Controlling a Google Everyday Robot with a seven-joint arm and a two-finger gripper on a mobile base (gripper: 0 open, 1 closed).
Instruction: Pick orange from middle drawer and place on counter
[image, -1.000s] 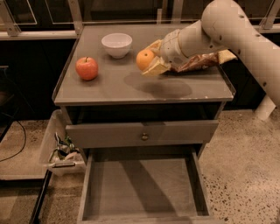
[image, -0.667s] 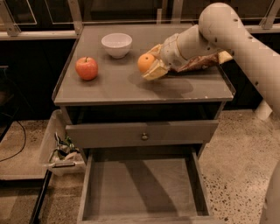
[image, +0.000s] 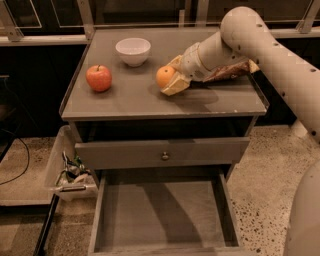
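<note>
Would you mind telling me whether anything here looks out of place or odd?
Nothing is spilled or damaged. The middle drawer stands pulled out and bare. A crumpled snack bag lies partly under the arm on the counter, beside the end effector, which is letting go of the orange there.

A robot test lab, by every sign, and no home kitchen. The floor (image: 265, 165) was speckled stone, a loose black cable (image: 20, 165) trailed across it at the left, and a plastic bin (image: 62, 165) of odds and ends sat against a lone grey cabinet (image: 125, 154). Metal-framed glass panels (image: 135, 10) ran along behind. On the counter (image: 135, 102) the props looked staged: a red apple (image: 98, 78), a white bowl (image: 133, 51), a snack bag (image: 227, 72). And there was the gripper (image: 172, 82), low over the counter's middle, letting go of the orange (image: 164, 76), with the middle drawer (image: 160, 215) pulled open below.
</note>
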